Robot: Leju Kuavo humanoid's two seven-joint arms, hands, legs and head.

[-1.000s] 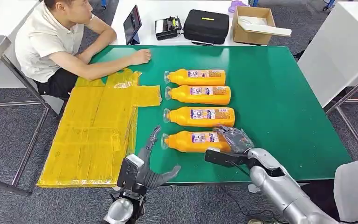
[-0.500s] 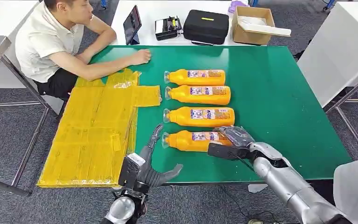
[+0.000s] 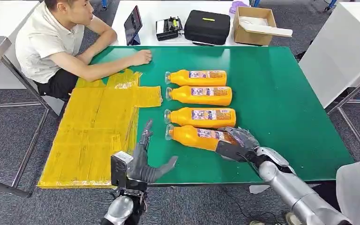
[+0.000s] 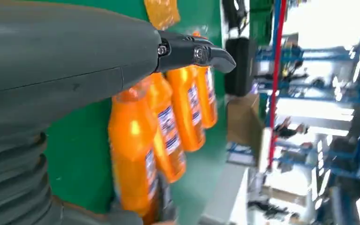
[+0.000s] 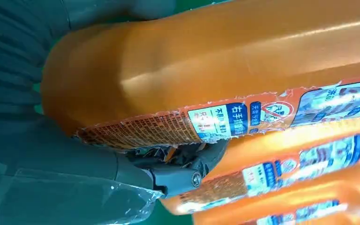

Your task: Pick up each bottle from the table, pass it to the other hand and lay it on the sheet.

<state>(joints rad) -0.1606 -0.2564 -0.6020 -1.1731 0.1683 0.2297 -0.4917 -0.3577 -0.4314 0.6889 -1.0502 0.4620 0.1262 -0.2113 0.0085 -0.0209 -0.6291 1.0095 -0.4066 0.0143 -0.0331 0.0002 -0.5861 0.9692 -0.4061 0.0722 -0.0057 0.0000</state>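
A green table (image 3: 281, 93) stands on grey carpet, with a white table (image 3: 168, 9) behind it carrying a tablet, a black case (image 3: 207, 26) and an open cardboard box (image 3: 254, 21). A person (image 3: 51, 42) sits at the far left corner, one forearm resting on the green top. A yellow sheet (image 3: 93, 136) covers the left part of the table and hangs over its left edge.

Four orange bottles lie on their sides in a column at the middle, caps pointing left. The far three (image 3: 199, 96) sit parallel and close together. The nearest bottle (image 3: 194, 137) is tilted, its cap end swung up towards its neighbour, and it looks slightly raised off the surface, though that is hard to judge. The right hand (image 3: 234, 143) grips its base end, fingers wrapped around the body.

The left hand (image 3: 145, 161) hovers at the near edge, just left of that bottle's cap, fingers spread apart and holding nothing.
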